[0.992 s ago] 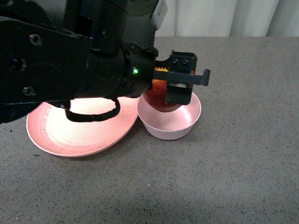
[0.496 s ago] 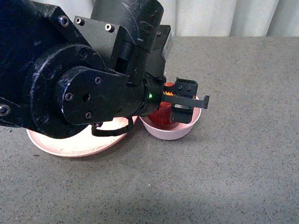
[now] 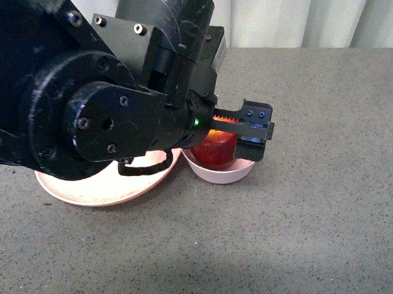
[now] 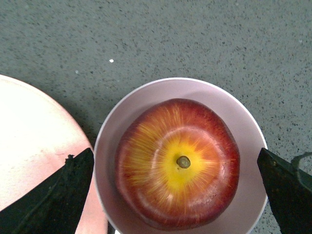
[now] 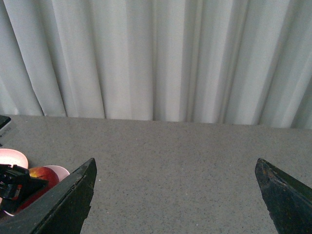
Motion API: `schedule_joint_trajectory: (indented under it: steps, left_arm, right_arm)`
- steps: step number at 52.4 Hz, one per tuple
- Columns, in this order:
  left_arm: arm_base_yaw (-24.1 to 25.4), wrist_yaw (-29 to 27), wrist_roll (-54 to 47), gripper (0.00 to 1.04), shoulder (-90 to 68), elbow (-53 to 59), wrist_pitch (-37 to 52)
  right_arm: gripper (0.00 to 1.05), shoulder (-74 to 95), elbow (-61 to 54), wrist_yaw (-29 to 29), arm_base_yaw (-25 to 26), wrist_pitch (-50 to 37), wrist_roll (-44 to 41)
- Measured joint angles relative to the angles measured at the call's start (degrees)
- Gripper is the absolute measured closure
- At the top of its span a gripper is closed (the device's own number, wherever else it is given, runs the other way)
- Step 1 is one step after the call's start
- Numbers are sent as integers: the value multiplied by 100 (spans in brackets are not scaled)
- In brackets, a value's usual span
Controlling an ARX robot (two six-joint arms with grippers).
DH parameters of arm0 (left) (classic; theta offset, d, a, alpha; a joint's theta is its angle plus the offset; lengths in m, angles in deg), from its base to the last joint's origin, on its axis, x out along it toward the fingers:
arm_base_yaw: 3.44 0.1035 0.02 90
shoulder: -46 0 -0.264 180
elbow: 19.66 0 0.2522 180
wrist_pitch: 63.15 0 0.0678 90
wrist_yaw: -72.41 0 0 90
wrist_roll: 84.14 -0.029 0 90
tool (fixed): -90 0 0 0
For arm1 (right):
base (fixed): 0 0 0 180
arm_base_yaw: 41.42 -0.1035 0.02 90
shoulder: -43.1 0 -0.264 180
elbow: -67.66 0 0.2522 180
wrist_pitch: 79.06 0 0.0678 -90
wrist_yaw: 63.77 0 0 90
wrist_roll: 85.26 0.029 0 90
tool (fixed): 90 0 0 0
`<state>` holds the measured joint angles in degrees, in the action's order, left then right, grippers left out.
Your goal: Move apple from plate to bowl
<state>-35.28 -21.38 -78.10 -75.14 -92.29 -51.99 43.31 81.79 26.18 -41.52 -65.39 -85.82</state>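
The dark-red apple (image 4: 178, 163) with its yellow patch and stem up rests inside the small pale pink bowl (image 4: 146, 100). My left gripper (image 4: 178, 190) hangs directly over it, open, its two black fingers (image 4: 73, 190) wide on either side of the bowl and apart from the apple. In the front view the apple (image 3: 214, 150) sits in the bowl (image 3: 219, 175) under the left gripper (image 3: 240, 133), right of the salmon-pink plate (image 3: 97, 186), which holds nothing I can see. My right gripper (image 5: 175, 195) is open over bare table; the apple (image 5: 36, 178) shows far off at that view's edge.
Grey speckled tabletop (image 3: 312, 212) surrounds plate and bowl. A white curtain (image 5: 156, 58) hangs behind the table's far edge. The bulky black left arm (image 3: 75, 102) covers much of the plate in the front view.
The left gripper's jaws have spread and let go of the apple, which now sits lower in the bowl. The arm has moved lower.
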Motion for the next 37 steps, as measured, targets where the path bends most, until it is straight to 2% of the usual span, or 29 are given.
schedule_joint_trajectory:
  steps: [19,29,37]
  left_arm:
    - [192,-509,234,7,1438,1189,734]
    - [369,-874,463,7,1895,1897,848]
    - [387,-890,487,7,1939,1945,857]
  right_arm:
    - [9,0,0,0,0,0,0]
    - [9,0,0,-2,0,0,0]
    - [9,0,0,-2,0,0,0]
